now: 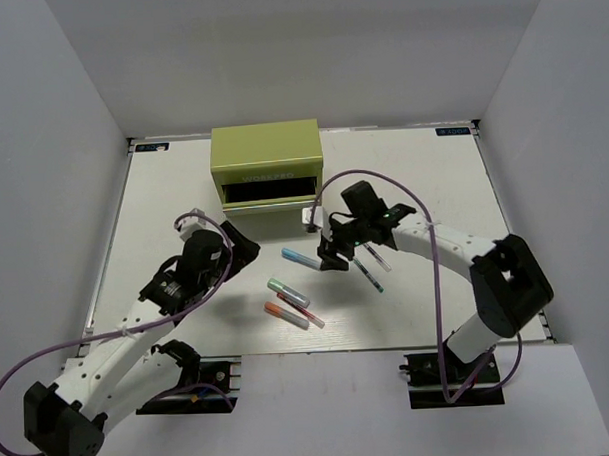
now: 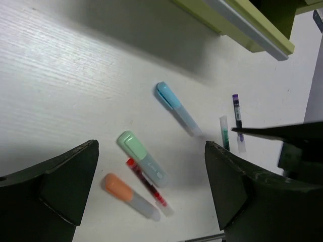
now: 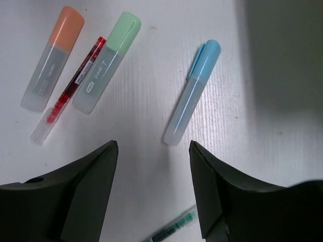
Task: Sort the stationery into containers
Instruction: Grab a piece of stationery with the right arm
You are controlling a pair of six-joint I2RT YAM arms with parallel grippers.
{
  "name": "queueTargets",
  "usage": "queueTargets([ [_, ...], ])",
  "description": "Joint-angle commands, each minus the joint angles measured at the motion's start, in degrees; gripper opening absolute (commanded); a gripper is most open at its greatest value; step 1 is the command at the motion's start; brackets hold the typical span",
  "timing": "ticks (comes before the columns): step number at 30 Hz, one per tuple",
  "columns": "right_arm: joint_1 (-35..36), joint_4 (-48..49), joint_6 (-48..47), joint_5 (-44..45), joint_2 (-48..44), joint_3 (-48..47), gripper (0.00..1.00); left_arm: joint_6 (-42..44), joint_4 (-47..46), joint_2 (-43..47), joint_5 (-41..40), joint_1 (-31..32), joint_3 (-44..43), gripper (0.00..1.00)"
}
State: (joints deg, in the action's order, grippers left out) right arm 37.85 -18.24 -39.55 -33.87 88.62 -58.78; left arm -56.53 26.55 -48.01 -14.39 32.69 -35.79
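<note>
Left gripper (image 2: 151, 151) fingers wide apart, nothing btwn them, hanging over green marker (image 2: 142, 157), orange marker (image 2: 130, 195) & red pen (image 2: 146, 184), all bunched side by side on table (image 2: 60, 75). Right gripper (image 3: 152, 145) also parted, empty, w/ blue marker (image 3: 192, 93) lying just ahead of the gap. Two thin dark pens (image 1: 371, 266) sit beside it. Olive tool chest (image 1: 267, 159) at far side, drawer (image 1: 273, 192) open.

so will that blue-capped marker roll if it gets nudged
Probably: the blue-capped marker looks round-bodied and lies loose on the smooth table, so a side push may roll it. Its short plastic barrel looks stiff and likely light, and the glossy finish could slip.
</note>
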Motion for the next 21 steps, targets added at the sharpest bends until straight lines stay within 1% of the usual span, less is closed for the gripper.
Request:
queueTargets([
  [1,2.4,5.6,5.0,5.4,3.3,-1.9,0.65,0.3,10.8,6.3,-1.2,-0.3,-2.9,0.95],
  [3,4.6,7.2,6.3,8.9,5.3,-2.0,0.65,-2.6,12.9,10.5,-1.8,-0.3,-0.7,0.94],
  [4,4.6,7.7,6.3,8.9,6.0,-2.1,0.65,-2.6,12.9,10.6,-1.8,-0.3,-0.7,0.94],
  [5,5.8,8.5,6.7,10.6,6.7,-2.2,0.65,-3.1,13.8,13.2,-2.4,-0.3,-0.2,0.94],
  [6,6.2,9.3,7.1,12.4,8.0,-2.4,0.66,-4.0,13.8,14.3,-2.4,-0.3,0.6,0.94],
  [8,7.1,10.9,8.3,16.5,9.8,-2.7,0.66,-4.5,15.4,16.2,-2.4,-0.3,1.2,0.94],
  [10,7.9,13.5,8.9,18.7,11.2,-3.4,0.66,-5.1,15.9,17.4,-2.4,-0.3,1.2,0.94],
  [11,8.1,13.8,9.3,20.8,12.6,-3.6,0.66,-5.1,17.3,17.4,-2.4,-0.3,1.2,0.94],
  [14,8.6,14.5,9.2,23.4,14.7,-5.4,0.66,-5.1,18.1,17.4,-2.4,-0.3,1.2,0.94],
  [17,8.8,14.4,8.7,23.9,16.1,-5.6,0.66,-5.1,18.1,16.2,-1.2,-0.3,1.2,0.94],
  [19,8.8,14.4,8.5,23.7,16.8,-5.6,0.62,-4.5,18.1,15.7,-0.5,-0.3,1.2,0.94],
  [20,8.8,13.8,8.4,23.4,17.1,-5.5,0.60,-4.5,18.1,15.7,0.1,-0.3,1.2,0.93],
  [21,8.8,13.7,8.2,22.4,17.2,-5.4,0.58,-3.6,17.3,15.1,1.2,-0.3,1.7,0.88],
])
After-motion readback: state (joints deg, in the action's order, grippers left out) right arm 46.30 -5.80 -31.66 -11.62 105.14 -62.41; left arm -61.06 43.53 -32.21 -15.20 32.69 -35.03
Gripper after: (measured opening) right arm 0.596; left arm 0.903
